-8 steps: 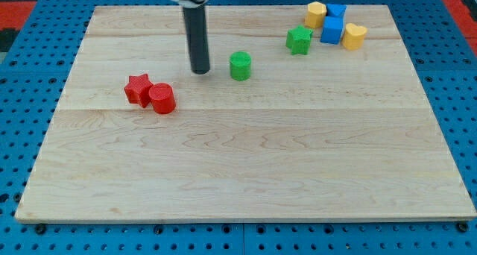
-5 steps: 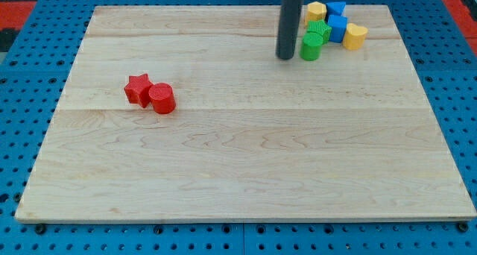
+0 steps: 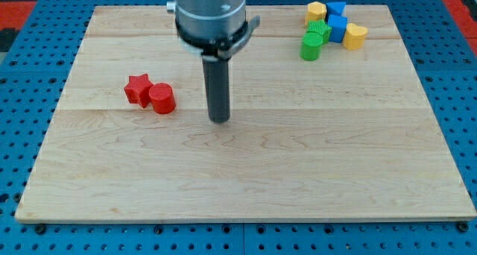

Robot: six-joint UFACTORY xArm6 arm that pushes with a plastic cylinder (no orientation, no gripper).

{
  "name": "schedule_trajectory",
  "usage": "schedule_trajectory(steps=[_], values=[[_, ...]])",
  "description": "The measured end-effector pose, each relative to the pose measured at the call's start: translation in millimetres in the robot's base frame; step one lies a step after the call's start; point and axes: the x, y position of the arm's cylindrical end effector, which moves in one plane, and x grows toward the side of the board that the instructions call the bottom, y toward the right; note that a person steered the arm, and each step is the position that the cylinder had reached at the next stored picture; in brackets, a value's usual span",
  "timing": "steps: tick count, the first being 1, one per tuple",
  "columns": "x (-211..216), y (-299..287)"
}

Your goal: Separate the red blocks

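Red blocks touching, tip standing off to their right

Red blocks are your subject, but read the scene from the largest element down. You have a pale wooden surface (image 3: 246, 173) resting on a blue perforated base (image 3: 15, 98); most of the wood is bare.

Next in size is the arm's dark rod. No claw is fitted to this rig, so there is nothing to report as spread or pressed together. You see my tip (image 3: 219, 120) planted on the surface near the middle, slightly toward the view's left, apart from every block.

At the view's top right sits a tight cluster: a green cylinder (image 3: 310, 47) at its lower left, a second green block (image 3: 318, 29) above it whose shape is unclear, a yellow block (image 3: 316, 11), two blue blocks (image 3: 337, 19) and a yellow heart-like block (image 3: 355, 36). Their grouping far from the reds leaves you an unobstructed working area.

Smallest, and your target: the red star (image 3: 137, 88) and the red cylinder (image 3: 162, 98) lie at the view's left, in contact, the cylinder to the star's lower right. The tip stands near the cylinder, on its right, at roughly its level.

Judged from this layout, the separation is not yet done. A push straight to the left would probably drive both reds together; you would likely want the tip to enter the seam between them or to catch the cylinder alone.
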Motion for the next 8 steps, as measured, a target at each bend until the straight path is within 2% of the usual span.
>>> schedule_trajectory(steps=[1,2,3,4,5,6,7,8], values=[[-2,-100],[-45,-148],[-59,-152],[-59,-123],[-59,-66],[-52,-50],[-31,-119],[-23,-93]])
